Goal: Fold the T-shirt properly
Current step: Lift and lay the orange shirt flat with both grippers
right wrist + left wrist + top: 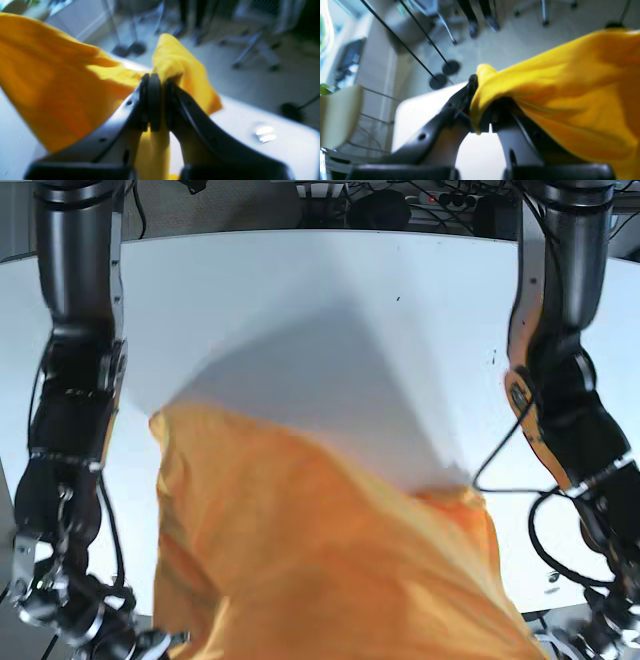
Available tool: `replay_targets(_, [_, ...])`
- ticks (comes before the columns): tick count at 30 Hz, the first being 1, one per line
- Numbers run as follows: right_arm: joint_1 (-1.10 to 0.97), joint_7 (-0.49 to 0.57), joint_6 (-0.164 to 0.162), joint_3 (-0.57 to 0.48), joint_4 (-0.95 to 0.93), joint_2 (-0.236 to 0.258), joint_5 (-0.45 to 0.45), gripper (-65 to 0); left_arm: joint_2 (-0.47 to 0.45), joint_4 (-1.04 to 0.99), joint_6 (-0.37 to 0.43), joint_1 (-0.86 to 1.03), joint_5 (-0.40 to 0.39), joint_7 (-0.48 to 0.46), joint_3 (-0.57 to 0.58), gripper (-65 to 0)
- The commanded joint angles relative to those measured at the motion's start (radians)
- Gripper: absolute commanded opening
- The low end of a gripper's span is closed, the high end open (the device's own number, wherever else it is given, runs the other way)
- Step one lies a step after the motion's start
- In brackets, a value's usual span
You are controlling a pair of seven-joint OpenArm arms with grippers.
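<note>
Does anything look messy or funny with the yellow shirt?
Nothing looks broken or spilled. The yellow T-shirt is bunched and wrinkled, held up off the white table rather than lying flat. The left hand and right hand each pinch a bit of its cloth, which fits mid-folding.

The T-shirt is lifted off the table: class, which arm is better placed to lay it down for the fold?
Neither alone. The left pincer and the right pincer are each shut on the T-shirt, stretched between them above the table, so both should probably lower together.
</note>
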Motion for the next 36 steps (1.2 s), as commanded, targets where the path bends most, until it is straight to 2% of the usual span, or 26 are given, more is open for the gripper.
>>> replay_targets(1, [0.132, 0.013, 0.009, -0.027, 0.016, 0.018, 0.024, -63.3, -0.047, 0.021, 0.01, -0.116, -0.017, -0.031, 0.002, -65.0])
replay_targets(4, [0.181, -0.013, 0.011, -0.029, 0.068, 0.018, 0.025, -63.1, -0.067, 0.119, 0.01, -0.13, -0.018, -0.018, -0.001, -65.0])
replay_targets(6, [0.167, -0.065, 0.015, -0.026, 0.148, 0.018, 0.025, -63.1, -0.109, 0.23, 0.004, -0.075, -0.021, 0.063, -0.003, -65.0])
replay_targets(8, [0.095, -0.081, 0.054, -0.023, 0.19, 0.019, 0.025, -63.1, -0.112, 0.319, 0.001, 0.011, -0.021, 0.084, -0.013, -65.0])
replay_targets(11, [-0.066, -0.085, 0.067, 0.014, 0.273, 0.016, 0.025, -63.1, -0.11, 0.455, -0.007, 0.205, -0.021, 0.086, -0.087, -65.0])
replay_targets(13, [-0.25, -0.085, 0.067, 0.024, 0.354, 0.016, 0.025, -63.1, -0.109, 0.541, -0.067, 0.398, -0.021, 0.086, -0.136, -65.0])
replay_targets(15, [-0.396, -0.081, 0.066, 0.03, 0.424, 0.016, 0.017, -63.1, -0.104, 0.584, -0.086, 0.551, -0.021, 0.086, -0.185, -65.0])
replay_targets(17, [-0.586, -0.081, 0.066, 0.105, 0.492, 0.004, 0.024, -63.1, -0.056, 0.632, -0.086, 0.732, -0.021, 0.083, -0.251, -65.0])
replay_targets(22, [-0.896, -0.081, 0.066, 0.172, 0.598, -0.048, 0.024, -63.1, 0.007, 0.684, -0.086, 1.026, -0.021, 0.083, -0.334, -65.0])
replay_targets(25, [-1.046, -0.081, 0.066, 0.206, 0.636, -0.079, 0.024, -63.1, 0.043, 0.715, -0.086, 1.151, -0.02, 0.083, -0.394, -65.0])
replay_targets(28, [-1.14, -0.081, 0.064, 0.22, 0.639, -0.103, 0.024, -63.1, 0.043, 0.718, -0.086, 1.24, -0.018, 0.083, -0.422, -65.0])
replay_targets(36, [-1.312, -0.081, 0.064, 0.32, 0.638, -0.109, 0.024, -63.1, 0.091, 0.715, -0.086, 1.434, -0.02, 0.081, -0.535, -65.0])
